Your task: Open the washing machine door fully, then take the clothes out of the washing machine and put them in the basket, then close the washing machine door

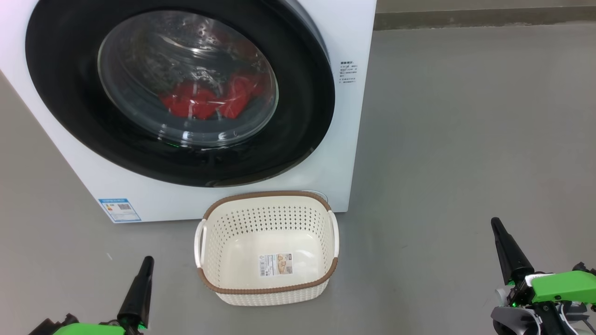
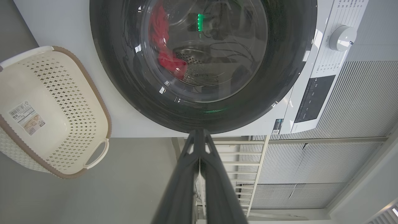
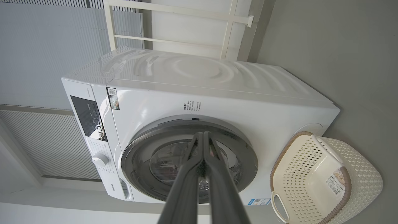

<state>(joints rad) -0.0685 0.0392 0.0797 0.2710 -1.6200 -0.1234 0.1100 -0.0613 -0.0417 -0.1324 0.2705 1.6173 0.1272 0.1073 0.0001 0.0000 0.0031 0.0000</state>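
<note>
The white washing machine (image 1: 335,153) fills the upper left of the head view. Its round door (image 1: 70,107) with the glossy black rim stands slightly ajar. Behind the glass lie the red clothes (image 1: 205,100) in the drum, also the clothes (image 2: 164,59) in the left wrist view. On the floor just before the machine stands the cream basket (image 1: 267,284) with nothing in it. My left gripper (image 1: 148,260) is low at the left, shut and holding nothing. Off to the right, my right gripper (image 1: 495,222) is likewise shut, far from the door.
Grey floor (image 1: 465,139) stretches to the right of the machine. A control panel with a white dial (image 2: 342,37) sits on the machine's front. Behind it are a white railing (image 3: 174,12) and ribbed wall panels (image 2: 357,102).
</note>
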